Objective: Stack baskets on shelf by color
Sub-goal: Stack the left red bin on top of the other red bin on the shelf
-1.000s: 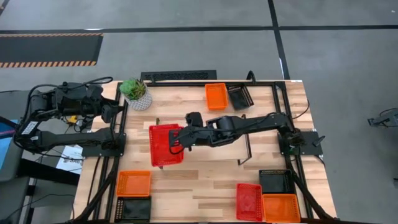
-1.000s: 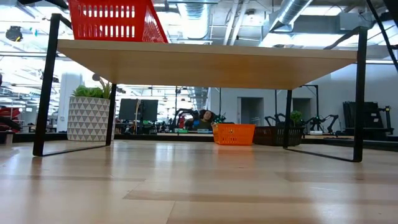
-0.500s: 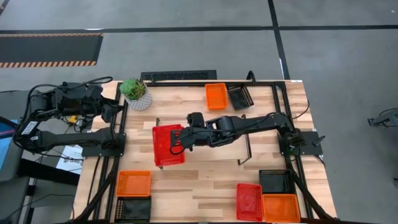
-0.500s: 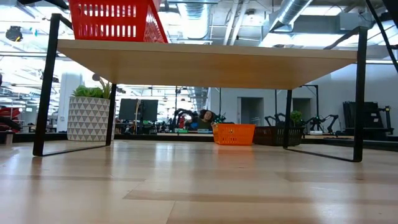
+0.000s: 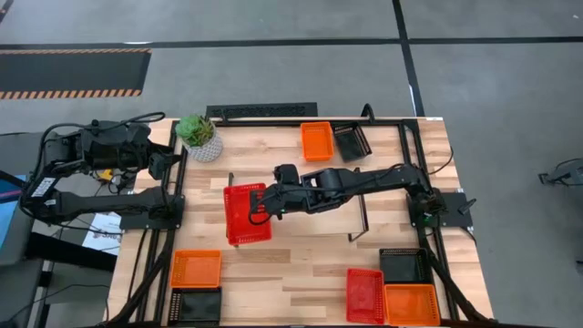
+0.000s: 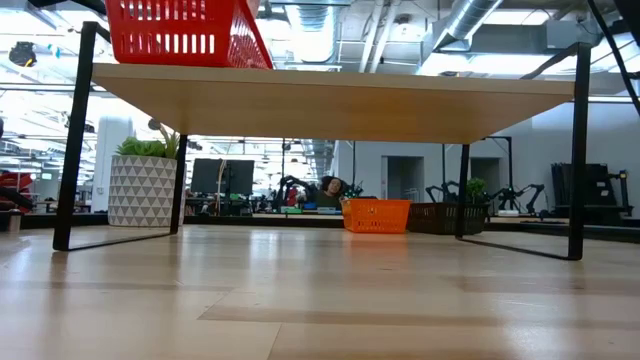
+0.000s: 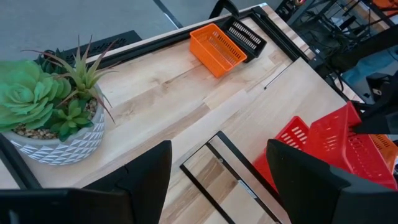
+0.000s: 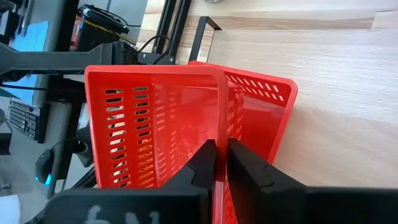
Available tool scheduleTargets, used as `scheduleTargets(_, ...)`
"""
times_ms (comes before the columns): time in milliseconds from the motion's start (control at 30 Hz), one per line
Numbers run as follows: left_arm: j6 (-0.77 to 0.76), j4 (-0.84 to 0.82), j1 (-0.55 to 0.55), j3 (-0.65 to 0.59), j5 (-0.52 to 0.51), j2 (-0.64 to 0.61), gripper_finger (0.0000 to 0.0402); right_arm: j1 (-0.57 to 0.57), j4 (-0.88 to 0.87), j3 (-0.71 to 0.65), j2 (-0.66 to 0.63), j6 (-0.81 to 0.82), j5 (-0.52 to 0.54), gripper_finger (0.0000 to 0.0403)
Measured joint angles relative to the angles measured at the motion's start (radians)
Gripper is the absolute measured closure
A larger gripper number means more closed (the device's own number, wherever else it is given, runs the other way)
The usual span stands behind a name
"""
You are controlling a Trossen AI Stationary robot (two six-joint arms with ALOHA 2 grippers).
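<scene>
With our right gripper (image 8: 216,163) opening at the rim of a red basket (image 5: 248,213) atop another at the shelf's (image 6: 330,97) left end, we judge letting go is under way.

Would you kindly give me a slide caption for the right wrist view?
Right gripper is releasing the rim of a red basket nested over another red basket.

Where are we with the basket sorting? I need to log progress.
Done: one red basket sits on the shelf. Under way: the right gripper is releasing the rim of a second red basket over it. Remaining: seven baskets on the table, no orange or black shelved; the left gripper waits open.
</scene>
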Motion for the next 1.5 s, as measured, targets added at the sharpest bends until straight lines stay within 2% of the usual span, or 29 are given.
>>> scheduleTargets(333, 0.0, 0.0, 0.0, 0.0, 0.0, 0.0, 0.0152, -0.017, 0.0, 0.0, 0.0, -0.002, 0.0, 0.0321)
scheduleTargets(567, 0.0, 0.0, 0.0, 0.0, 0.0, 0.0, 0.0152, -0.021, 0.001, 0.0, 0.0, -0.013, -0.002, 0.0289)
scheduleTargets(767, 0.0, 0.0, 0.0, 0.0, 0.0, 0.0, 0.0152, -0.021, 0.021, 0.0, -0.006, -0.062, -0.005, 0.0255)
scheduleTargets(933, 0.0, -0.01, 0.0, 0.0, 0.006, 0.0, 0.0152, -0.001, 0.088, 0.0, -0.034, -0.147, -0.011, 0.0242)
scheduleTargets(1233, 0.01, -0.055, 0.0, 0.0, 0.006, 0.0, 0.0152, 0.139, 0.097, -0.002, 0.001, -0.255, -0.027, 0.0268)
scheduleTargets(1500, 0.01, -0.068, 0.0, 0.0, -0.001, 0.0, 0.0152, 0.193, 0.103, 0.002, 0.079, -0.228, -0.032, 0.0313)
